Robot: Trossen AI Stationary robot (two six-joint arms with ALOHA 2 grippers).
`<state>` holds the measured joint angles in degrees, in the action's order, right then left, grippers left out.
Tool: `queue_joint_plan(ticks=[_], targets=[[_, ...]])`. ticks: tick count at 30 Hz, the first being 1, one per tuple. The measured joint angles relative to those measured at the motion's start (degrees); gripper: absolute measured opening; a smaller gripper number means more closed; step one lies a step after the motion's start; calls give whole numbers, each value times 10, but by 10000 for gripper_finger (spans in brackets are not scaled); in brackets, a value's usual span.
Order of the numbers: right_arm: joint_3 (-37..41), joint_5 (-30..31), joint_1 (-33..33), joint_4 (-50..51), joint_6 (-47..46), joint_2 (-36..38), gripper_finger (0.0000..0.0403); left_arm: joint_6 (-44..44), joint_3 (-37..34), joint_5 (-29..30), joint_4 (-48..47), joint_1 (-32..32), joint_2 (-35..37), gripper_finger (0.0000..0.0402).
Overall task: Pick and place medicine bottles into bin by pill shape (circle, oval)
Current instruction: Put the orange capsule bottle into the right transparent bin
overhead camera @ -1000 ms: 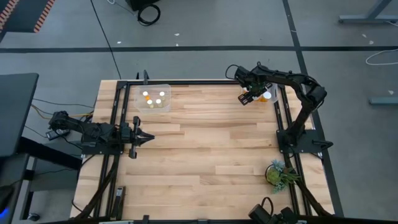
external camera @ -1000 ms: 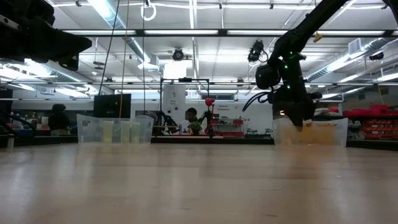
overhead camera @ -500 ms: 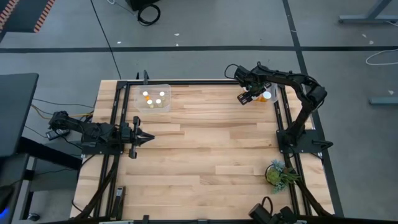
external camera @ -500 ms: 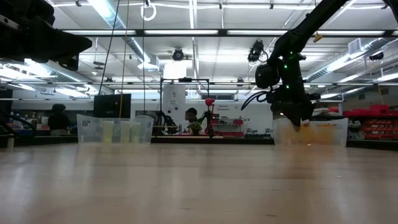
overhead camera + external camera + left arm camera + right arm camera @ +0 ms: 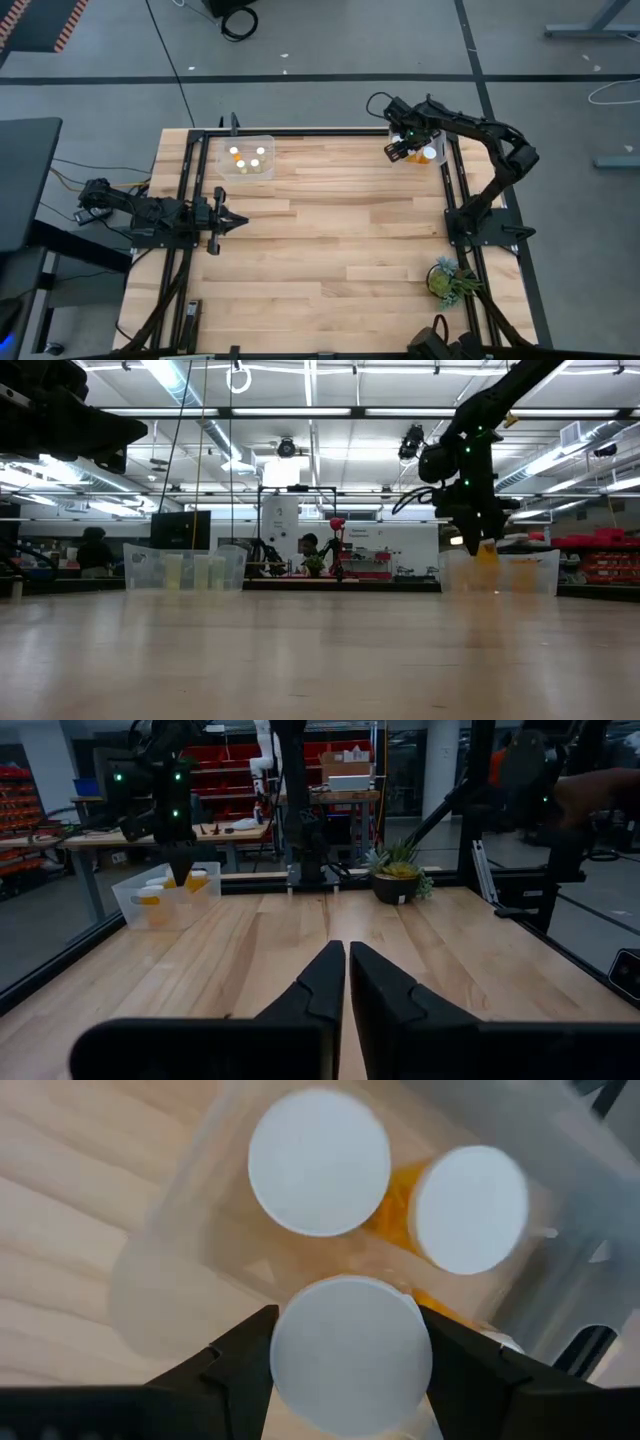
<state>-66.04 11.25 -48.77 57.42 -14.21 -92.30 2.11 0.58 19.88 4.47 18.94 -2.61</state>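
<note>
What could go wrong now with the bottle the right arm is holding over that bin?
The right pincer is shut on a medicine bottle above the right bin, where three bottles already stand close together. Released here, it might land on their caps and tip over. It also hangs near the bin's wall, so it could catch the rim. The left pincer waits shut, far off.

Two clear bins sit on the table: one (image 5: pixel 247 156) at upper left of the high view, one (image 5: pixel 428 148) at upper right. The left bin shows four white-capped bottles (image 5: pixel 246 158). The right wrist view shows four caps (image 5: pixel 318 1162) (one between the fingers). One potted plant (image 5: pixel 447 280) stands lower right.
</note>
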Motion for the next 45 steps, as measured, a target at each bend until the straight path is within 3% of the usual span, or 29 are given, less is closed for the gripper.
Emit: queue_joint_plan(ticks=[13, 19, 28, 45], targets=[[0, -28, 6, -46, -16, 5, 225, 0, 0, 0, 0, 0, 0, 26], [48, -60, -2, -97, -12, 4, 225, 0, 0, 0, 0, 0, 0, 31], [82, -56, -7, -116, -6, 9, 226, 0, 0, 0, 0, 0, 0, 30], [84, -54, -7, -128, -5, 29, 272, 0, 0, 0, 0, 0, 0, 35]])
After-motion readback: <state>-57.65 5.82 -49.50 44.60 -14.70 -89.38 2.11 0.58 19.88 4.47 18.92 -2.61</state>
